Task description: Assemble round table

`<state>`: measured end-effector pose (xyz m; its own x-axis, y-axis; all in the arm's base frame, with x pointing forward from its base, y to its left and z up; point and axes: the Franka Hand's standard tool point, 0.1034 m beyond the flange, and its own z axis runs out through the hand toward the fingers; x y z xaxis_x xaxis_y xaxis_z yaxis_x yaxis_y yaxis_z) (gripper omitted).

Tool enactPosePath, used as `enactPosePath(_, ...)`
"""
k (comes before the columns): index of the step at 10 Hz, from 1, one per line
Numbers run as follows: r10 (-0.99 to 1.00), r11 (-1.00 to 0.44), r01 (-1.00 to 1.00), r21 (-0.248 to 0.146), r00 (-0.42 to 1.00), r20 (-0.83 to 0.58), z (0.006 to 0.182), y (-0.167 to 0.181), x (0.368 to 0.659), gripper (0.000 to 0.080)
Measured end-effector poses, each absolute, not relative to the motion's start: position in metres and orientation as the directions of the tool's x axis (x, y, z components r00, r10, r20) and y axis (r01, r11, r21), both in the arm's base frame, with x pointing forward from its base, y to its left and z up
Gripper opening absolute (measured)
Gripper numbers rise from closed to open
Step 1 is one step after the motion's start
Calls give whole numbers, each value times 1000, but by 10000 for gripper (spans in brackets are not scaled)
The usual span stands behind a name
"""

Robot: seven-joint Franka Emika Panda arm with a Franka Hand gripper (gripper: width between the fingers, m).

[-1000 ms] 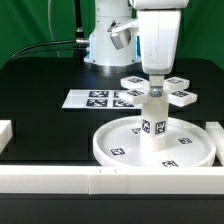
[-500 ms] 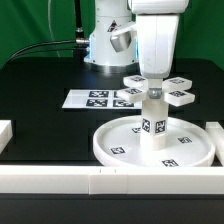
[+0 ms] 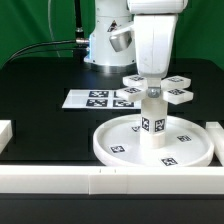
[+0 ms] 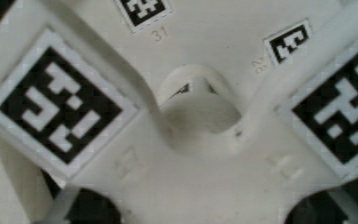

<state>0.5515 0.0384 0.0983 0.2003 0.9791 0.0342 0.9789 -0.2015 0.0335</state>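
Note:
The large rimmed round disc [image 3: 118, 150] lies on the black table at the front, towards the exterior view's right. The short thick cylinder post [image 3: 152, 126] stands upright at its middle. The small cross-shaped piece [image 3: 166, 88] sits flat on top of the post. My gripper [image 3: 154, 82] comes straight down onto the cross-shaped piece's centre and is shut on it. In the wrist view the cross-shaped piece [image 4: 202, 120] fills the frame with its tagged arms, and my gripper [image 4: 197, 206] is mostly hidden at the edge. The post partly shows between its arms there.
The marker board [image 3: 95, 99] lies flat behind the disc at the exterior view's left. Long white border bars run along the front [image 3: 90, 181], with short ones at the left [image 3: 5, 135] and right [image 3: 215, 132]. The robot base [image 3: 105, 40] stands behind.
My hand has stayed in place. The cross-shaped piece, the post and the disc have shifted slightly towards the back.

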Motion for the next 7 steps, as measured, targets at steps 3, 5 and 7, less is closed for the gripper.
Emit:
enactPosePath(3,871,-490,872,20,489,47,98,38,552,440)
enactPosePath(5,725,-687,726,9,685,63,99,39,553,442)
enactPosePath(7,480,-876,482,-14,874,70,98,38,551,442)
